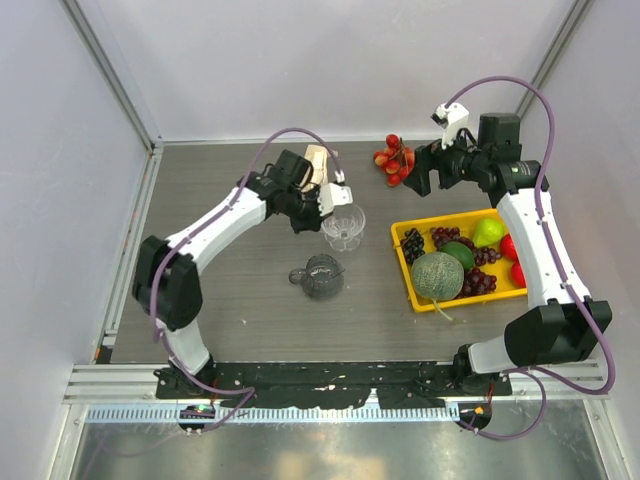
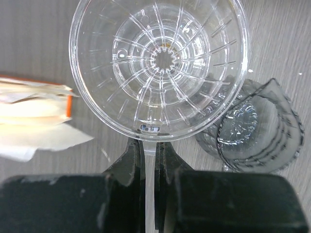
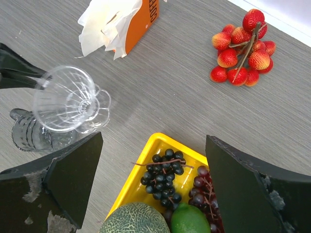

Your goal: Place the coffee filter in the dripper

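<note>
The dripper [image 1: 343,226] is a clear ribbed cone and is empty. My left gripper [image 1: 322,205] is shut on its thin clear handle. In the left wrist view the dripper [image 2: 160,63] fills the top and its open mouth faces the camera, with the handle between my left gripper's [image 2: 149,148] jaws. It also shows in the right wrist view [image 3: 65,99], tilted. White paper filters [image 3: 104,24] stick out of an orange pack [image 1: 318,163]; I see no single coffee filter apart from it. My right gripper [image 3: 154,138] is open and empty above the tray's far corner.
A grey glass cup [image 1: 320,277] stands just in front of the dripper and also shows in the left wrist view [image 2: 257,128]. A yellow tray [image 1: 402,262] holds a melon, grapes and other fruit at the right. A bunch of red lychees [image 1: 394,160] lies at the back.
</note>
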Tool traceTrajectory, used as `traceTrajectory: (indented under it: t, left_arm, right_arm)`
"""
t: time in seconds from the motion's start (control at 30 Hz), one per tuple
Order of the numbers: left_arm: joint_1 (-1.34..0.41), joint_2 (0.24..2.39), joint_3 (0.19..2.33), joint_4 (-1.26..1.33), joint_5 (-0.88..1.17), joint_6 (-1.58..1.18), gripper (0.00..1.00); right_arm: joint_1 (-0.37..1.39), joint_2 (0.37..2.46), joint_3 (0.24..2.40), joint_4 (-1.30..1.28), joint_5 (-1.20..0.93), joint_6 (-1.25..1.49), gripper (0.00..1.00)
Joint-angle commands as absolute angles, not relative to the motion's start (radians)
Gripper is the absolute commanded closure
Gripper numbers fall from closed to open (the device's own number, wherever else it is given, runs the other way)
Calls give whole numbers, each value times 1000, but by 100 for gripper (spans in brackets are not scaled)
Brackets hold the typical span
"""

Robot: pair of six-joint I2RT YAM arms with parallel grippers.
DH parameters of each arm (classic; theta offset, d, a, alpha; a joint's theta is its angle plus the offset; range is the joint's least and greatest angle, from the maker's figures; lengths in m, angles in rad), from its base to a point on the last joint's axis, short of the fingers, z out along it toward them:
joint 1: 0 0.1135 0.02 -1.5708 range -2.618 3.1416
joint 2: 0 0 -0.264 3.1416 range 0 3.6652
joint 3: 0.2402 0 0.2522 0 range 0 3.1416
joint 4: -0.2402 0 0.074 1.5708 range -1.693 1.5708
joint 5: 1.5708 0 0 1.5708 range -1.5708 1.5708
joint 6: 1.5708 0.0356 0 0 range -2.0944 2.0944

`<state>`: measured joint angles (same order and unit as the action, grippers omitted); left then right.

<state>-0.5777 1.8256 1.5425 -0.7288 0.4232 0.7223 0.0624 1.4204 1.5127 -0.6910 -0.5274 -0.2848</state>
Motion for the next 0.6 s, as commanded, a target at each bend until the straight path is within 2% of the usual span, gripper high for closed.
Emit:
traceTrajectory:
  t: [0.0, 0.23, 0.37, 0.57]
  left_arm:
    - [-560, 1651, 1508, -669, 437, 666, 100]
    - [-558, 1462, 1416, -800, 408, 744, 100]
    - [-561, 1422, 1402, -882, 396, 741, 100]
    - [-583, 1387, 1324, -871, 388, 730, 100]
  right_arm:
    - [58, 1433, 1528, -624, -560, -249, 7]
    - [58, 1448, 1519, -634, -610, -224, 7]
    - [58, 1448, 1485, -623, -627, -184, 6]
    - [61, 1437, 1433, -583, -644, -140, 5]
